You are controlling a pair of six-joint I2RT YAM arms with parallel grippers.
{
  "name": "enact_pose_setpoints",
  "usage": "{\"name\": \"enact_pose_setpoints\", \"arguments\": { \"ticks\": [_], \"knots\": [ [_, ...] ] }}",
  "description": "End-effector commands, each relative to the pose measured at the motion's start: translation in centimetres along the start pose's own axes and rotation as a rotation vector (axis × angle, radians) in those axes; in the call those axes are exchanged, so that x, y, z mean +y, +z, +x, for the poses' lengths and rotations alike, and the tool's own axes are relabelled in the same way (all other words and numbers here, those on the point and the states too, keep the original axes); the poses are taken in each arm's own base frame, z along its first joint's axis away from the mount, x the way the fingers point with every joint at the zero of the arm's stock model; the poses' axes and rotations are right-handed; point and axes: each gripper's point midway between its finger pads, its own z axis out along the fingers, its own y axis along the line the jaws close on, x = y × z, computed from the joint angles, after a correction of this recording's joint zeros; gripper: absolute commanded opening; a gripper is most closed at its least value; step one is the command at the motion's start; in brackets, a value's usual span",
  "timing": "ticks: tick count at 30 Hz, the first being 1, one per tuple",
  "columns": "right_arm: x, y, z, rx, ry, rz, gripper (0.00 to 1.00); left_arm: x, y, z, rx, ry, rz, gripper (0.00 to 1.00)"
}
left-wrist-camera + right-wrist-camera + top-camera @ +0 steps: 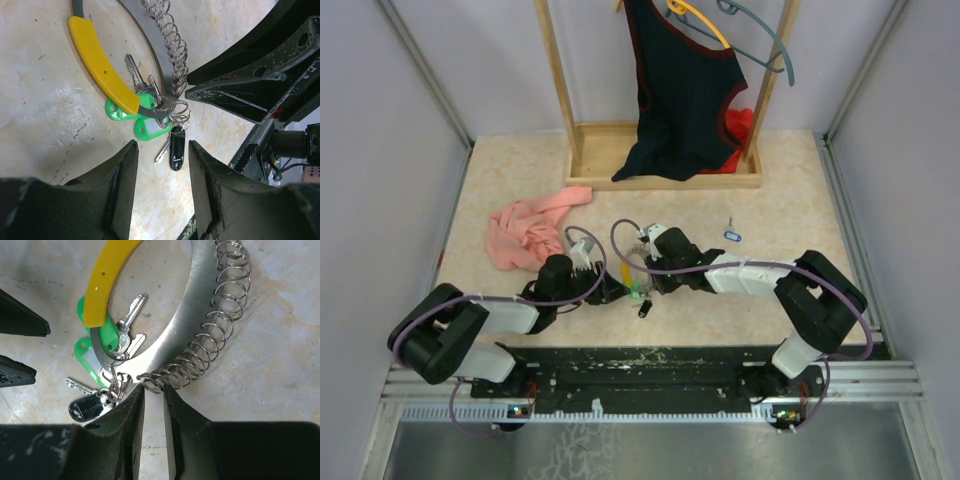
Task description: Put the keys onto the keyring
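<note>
- Left gripper (162, 150) was held open over keys (147, 127); tags could be snagged.
- Right gripper (153, 390) was narrowed at ring (182, 325)'s 6 o'clock end, grip unclear; spring (200, 360) could be dislodged.

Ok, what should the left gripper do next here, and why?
Probably ease the left gripper forward and close on the black key: its jaws stand open just short of it, while the right gripper is still slightly open at the keyring beside the green keys.

Smooth grey metal keyring (185, 322) with glossy yellow plastic piece (107, 277); shiny metal keys (132, 310), glossy plastic heads (106, 339); matt mottled worktop (280, 390).
</note>
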Motion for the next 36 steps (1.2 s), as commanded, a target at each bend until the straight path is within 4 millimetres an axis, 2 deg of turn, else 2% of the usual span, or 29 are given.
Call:
{"name": "enact_pose_setpoints", "arguments": {
  "ticks": [1, 11, 21, 23, 27, 33, 36],
  "knots": [
    [0.0, 0.4, -1.9, -0.06, 0.015, 0.007, 0.23, -0.6, 0.4, -0.6, -0.004, 0.017, 0.03, 0.5],
    [-0.1, 1.2, -1.6, -0.057, 0.01, 0.009, 0.24, -0.7, 0.7, -0.4, 0.007, 0.009, 0.041, 0.49],
    [1.3, 0.6, -2.3, -0.083, -0.028, -0.072, 0.03, -0.7, 0.9, -0.3, 0.011, -0.001, 0.047, 0.49],
    [1.4, 0.3, -2.4, -0.087, -0.037, -0.08, 0.0, -0.8, 1.0, -0.2, 0.012, -0.004, 0.05, 0.49],
    [1.5, -0.8, -2.8, -0.112, -0.076, -0.089, 0.0, -0.8, 0.7, -0.5, -0.009, 0.006, 0.049, 0.48],
    [1.3, -3.3, -4.6, -0.222, -0.23, -0.085, 0.0, -1.5, -0.2, -2.6, -0.084, 0.131, 0.037, 0.49],
    [1.2, -4.6, -5.9, -0.298, -0.331, -0.079, 0.0, -2.7, -0.8, -4.1, -0.133, 0.248, 0.071, 0.49]
  ]
}}
